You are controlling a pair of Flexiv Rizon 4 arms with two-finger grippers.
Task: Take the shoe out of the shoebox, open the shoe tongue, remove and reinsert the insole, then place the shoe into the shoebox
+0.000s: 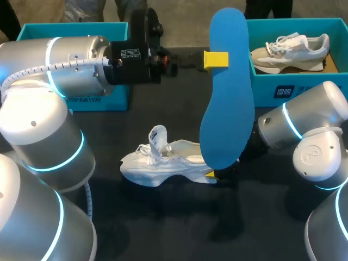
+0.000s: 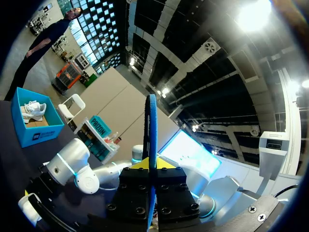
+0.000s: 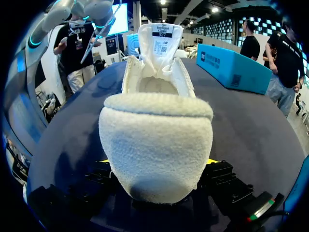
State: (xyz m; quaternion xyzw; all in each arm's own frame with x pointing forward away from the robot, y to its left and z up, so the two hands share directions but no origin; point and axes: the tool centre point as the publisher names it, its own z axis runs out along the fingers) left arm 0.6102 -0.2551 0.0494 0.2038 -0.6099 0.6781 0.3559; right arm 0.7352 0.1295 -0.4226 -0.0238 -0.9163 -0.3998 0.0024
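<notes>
Two robot arms over a dark table (image 1: 163, 228), one holding a blue insole (image 1: 225, 98) aloft, the other gripping a white sneaker (image 1: 168, 163).
The left gripper (image 1: 219, 60) is clamped on the insole's upper part, holding it upright in the air above the sneaker's heel. The right gripper (image 1: 213, 175) is closed on the heel of the sneaker, which lies on the table in the middle, toe pointing left, tongue (image 1: 157, 138) pulled up. A teal shoebox (image 1: 109, 100) stands at the far left. Another teal box (image 1: 293, 89) at the far right holds a second sneaker (image 1: 291, 51).
</notes>
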